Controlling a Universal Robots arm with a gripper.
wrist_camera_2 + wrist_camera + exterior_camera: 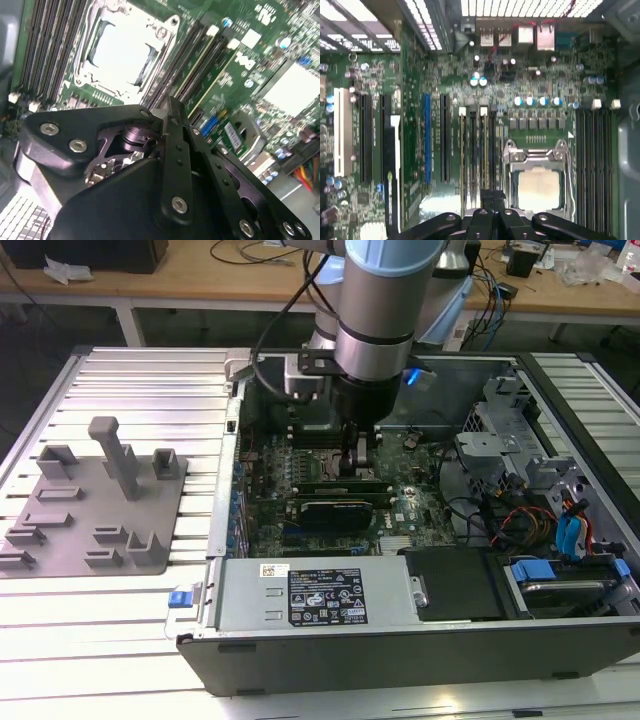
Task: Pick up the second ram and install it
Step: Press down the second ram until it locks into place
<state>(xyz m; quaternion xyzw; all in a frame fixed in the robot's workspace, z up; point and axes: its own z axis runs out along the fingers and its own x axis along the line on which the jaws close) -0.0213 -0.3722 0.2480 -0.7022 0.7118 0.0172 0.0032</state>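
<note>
The ram (330, 483) is a thin green stick standing on edge in a memory slot of the motherboard (410, 505) inside the open computer case. In both wrist views its pale top edge (485, 150) (202, 75) runs along the slot beside the processor socket (537, 185). A second pale edge (462, 150) lies in a slot beside it. My gripper (357, 462) hangs straight down over these slots, its black fingers drawn together into a narrow tip (492, 196) (171, 102) just above the stick's end. I cannot tell whether the tip touches the stick.
A black rectangular card (335, 508) sits in front of the memory slots. A silver power supply (310, 595) fills the case's near side, and drive cages and cables (540, 510) fill the exterior view's right. A grey plate of holder blocks (90, 510) lies on the slatted table at the left.
</note>
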